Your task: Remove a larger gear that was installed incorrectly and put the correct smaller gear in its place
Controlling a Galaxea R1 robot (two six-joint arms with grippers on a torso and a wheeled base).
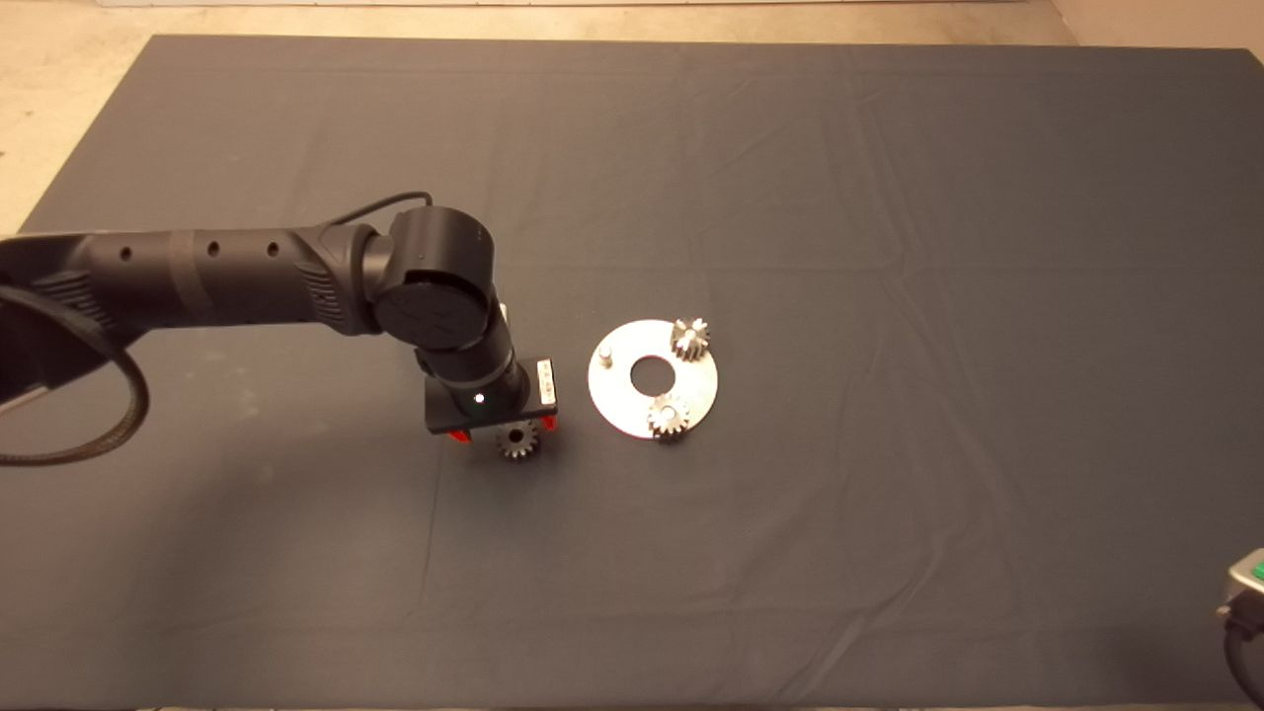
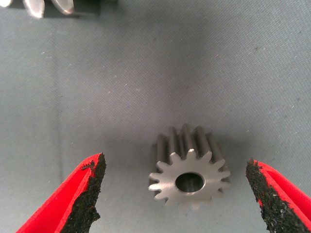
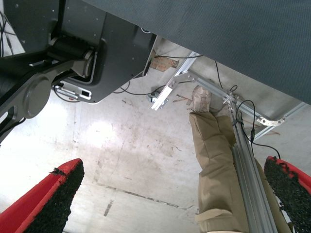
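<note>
The smaller gear (image 1: 517, 438) (image 2: 189, 175), bright with many fine teeth, stands on its flat end on the dark mat, left of the round steel plate (image 1: 612, 395). My left gripper (image 1: 504, 432) (image 2: 175, 183) hangs straight over it, open, one red finger (image 2: 82, 194) on each side and neither pad touching. Another gear (image 1: 690, 338) stands on the plate's far right rim. A third gear (image 1: 669, 417) stands on the plate's near rim. A bare peg (image 1: 605, 353) rises at the plate's left. My right gripper (image 1: 1249, 583) waits, open, at the lower right edge.
The plate has a round centre hole (image 1: 651, 372). The right wrist view looks under the table at the concrete floor, the robot's black base (image 3: 73, 53), an aluminium frame and a person's leg (image 3: 218, 165) in tan trousers.
</note>
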